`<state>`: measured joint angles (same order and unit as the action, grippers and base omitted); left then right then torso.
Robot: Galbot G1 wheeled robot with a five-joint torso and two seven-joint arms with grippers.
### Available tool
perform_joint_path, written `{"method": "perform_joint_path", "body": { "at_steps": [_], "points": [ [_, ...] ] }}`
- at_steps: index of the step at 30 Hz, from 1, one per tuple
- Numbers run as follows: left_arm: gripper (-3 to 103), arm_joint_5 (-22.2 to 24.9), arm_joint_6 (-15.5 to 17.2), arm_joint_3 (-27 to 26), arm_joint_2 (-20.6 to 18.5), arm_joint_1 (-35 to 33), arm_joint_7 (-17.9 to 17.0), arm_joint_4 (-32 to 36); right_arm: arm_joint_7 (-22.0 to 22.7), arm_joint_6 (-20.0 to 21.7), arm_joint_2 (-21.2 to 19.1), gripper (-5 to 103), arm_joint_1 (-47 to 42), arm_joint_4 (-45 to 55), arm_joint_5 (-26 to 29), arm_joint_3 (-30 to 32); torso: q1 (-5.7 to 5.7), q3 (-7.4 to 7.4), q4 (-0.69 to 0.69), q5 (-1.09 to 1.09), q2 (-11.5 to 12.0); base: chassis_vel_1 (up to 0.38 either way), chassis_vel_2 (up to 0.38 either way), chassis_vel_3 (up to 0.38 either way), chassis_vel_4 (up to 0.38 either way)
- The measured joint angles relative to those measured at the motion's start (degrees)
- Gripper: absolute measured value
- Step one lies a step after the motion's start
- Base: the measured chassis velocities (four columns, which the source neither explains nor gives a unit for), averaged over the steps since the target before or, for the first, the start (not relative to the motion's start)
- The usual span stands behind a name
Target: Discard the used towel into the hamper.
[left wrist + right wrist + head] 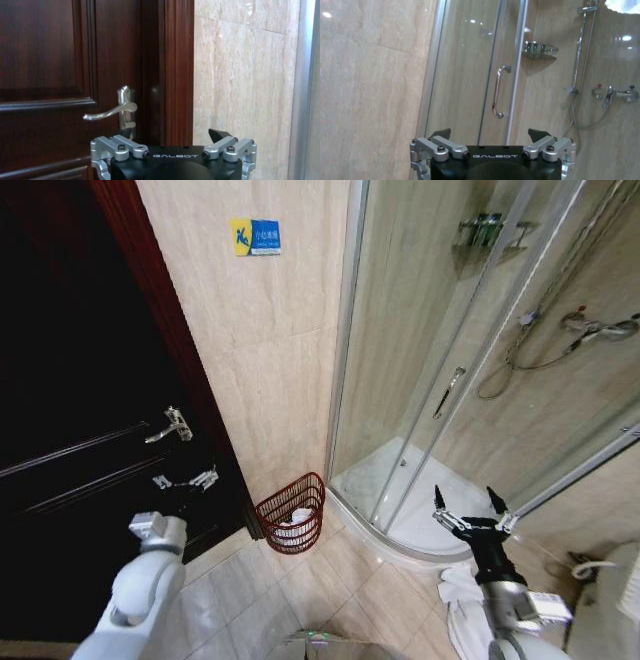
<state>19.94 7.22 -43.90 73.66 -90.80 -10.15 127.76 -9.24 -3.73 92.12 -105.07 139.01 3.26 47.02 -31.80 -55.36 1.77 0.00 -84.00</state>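
Over the tiled floor beside the curved shower tray [400, 545], the right gripper [474, 515] stands raised with its fingers spread wide and nothing between them; its wrist view looks past the parted fingertips at the glass shower door [470, 75] and its handle [497, 92]. Just below and beside that arm, a white towel [462, 605] lies crumpled on the floor at the foot of the tray. The left gripper [185, 480] is held up in front of the dark wooden door [80, 430], near the lever handle [170, 426]; its fingers also stand apart and hold nothing.

The hamper [292, 515] sits on the floor against the tiled wall, in the corner between the door frame and the shower tray's edge, with something white already lying in its bottom.

By the look of it, the task is either at its start or between towels: no cloth is in hand, and the pickup is the step ahead. The next move would call for the right arm to tip downward and reach the towel on the floor close to the robot's own base, an awkward low reach, then carry it across to the hamper's open rim.
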Motion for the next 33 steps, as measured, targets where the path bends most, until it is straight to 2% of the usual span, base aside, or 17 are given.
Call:
{"method": "perform_joint_path", "body": {
  "at_steps": [5,8,11,14,18,21,22,27,33],
  "points": [
    [100,-3.6,1.2,1.0,2.9,0.1,-0.2,0.7,-0.7,-0.5,0.1,100,-0.1,0.2,-0.1,-0.4,0.00,0.00,0.00,0.00,0.0,0.000,0.000,0.000,0.000],
    [100,-9.9,1.3,1.6,6.1,1.6,-0.8,-0.1,-0.9,-1.0,0.1,100,-0.2,0.4,-0.5,-0.9,-0.01,0.00,0.00,0.00,0.0,0.000,0.000,0.000,0.000],
    [100,-12.4,1.1,1.8,7.9,2.4,-0.8,-0.9,-0.4,-1.0,0.1,100,0.1,0.4,-0.7,-0.9,-0.01,-0.01,0.00,-0.01,0.0,0.000,0.000,0.000,0.000],
    [100,-12.5,1.4,2.4,8.4,2.8,-0.1,-1.1,1.9,-0.9,0.1,100,1.0,0.2,-0.9,-0.9,-0.01,-0.01,0.00,0.00,0.0,0.000,0.000,0.000,0.000],
    [100,-12.0,1.1,4.2,6.7,2.9,0.8,-1.2,5.1,-0.1,-0.5,100,2.2,-0.7,0.9,-0.9,-0.01,-0.01,-0.01,0.01,0.0,0.000,0.000,0.000,0.000],
    [100,-11.5,1.3,5.3,5.1,2.9,0.9,0.2,6.1,-0.5,-5.4,100,1.6,-1.4,3.2,0.0,-0.01,-0.01,0.00,0.01,0.0,0.000,0.000,0.000,0.000],
    [100,-11.5,1.3,5.3,5.1,2.9,0.9,0.2,6.1,-0.5,-5.4,100,1.6,-1.4,3.2,0.0,-0.01,-0.01,0.00,0.01,0.0,0.000,0.000,0.000,0.000],
    [100,-10.4,1.9,5.4,4.2,1.6,0.9,3.7,7.4,-1.6,-13.2,100,-2.1,-0.8,9.6,0.8,-0.01,-0.01,0.00,0.01,0.0,0.000,0.000,0.000,0.000],
    [100,-9.9,2.0,5.4,4.6,0.8,1.0,5.0,7.5,-2.4,-15.0,100,-4.1,0.1,11.0,-0.4,-0.01,0.00,0.01,0.01,0.0,0.000,0.000,0.000,0.000]
  ]
}}
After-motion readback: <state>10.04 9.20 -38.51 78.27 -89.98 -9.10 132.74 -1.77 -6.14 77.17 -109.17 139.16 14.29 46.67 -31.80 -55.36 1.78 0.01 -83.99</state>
